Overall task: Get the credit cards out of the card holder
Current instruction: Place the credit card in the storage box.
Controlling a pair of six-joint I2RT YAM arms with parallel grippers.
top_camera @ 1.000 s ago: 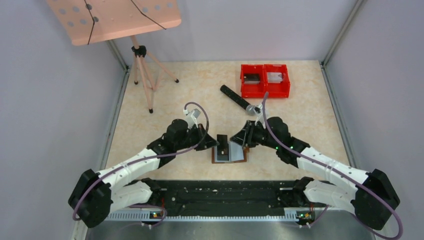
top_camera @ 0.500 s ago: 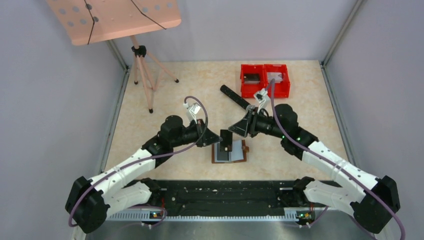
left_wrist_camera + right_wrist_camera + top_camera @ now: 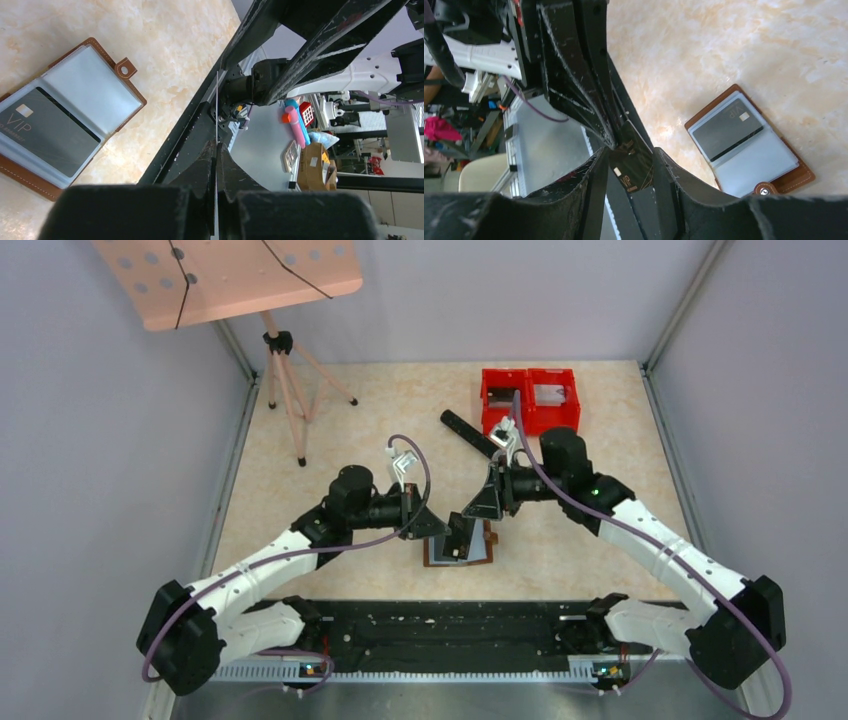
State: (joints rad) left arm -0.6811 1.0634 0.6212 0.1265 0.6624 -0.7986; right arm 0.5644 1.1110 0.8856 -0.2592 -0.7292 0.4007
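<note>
**One card out, one still pocketed**

The holder point(image 3: 478, 550) lies open and flat on the tabletop point(image 3: 611, 561), close to the near edge and about midway between the left and right edges. Its long axis runs along that near edge, and the tab point(image 3: 491, 536) points toward the right edge. The pocket by the tab looks empty. The other pocket holds a dark pocketed card point(image 3: 47, 132) marked VIP.

Above the holder, the left gripper pinches a free card point(image 3: 633, 155), also dark and marked VIP. It is tilted and seems clear of the pockets. The left gripper point(image 3: 216, 160) hovers by the holder's left end, closed tight on the free card.

The step in hand, as I judge it, is passing the free card from the left gripper to the right. To do it well:

- Keep the pinch steady, since the card is thin and slick and could swivel between the fingers.
- Close the right gripper firmly on it before letting go with the left.
- For the pocketed card, the left gripper could press the leather down. Draw the card out along the pocket's mouth rather than straight up, or the whole holder may lift with it.
</note>
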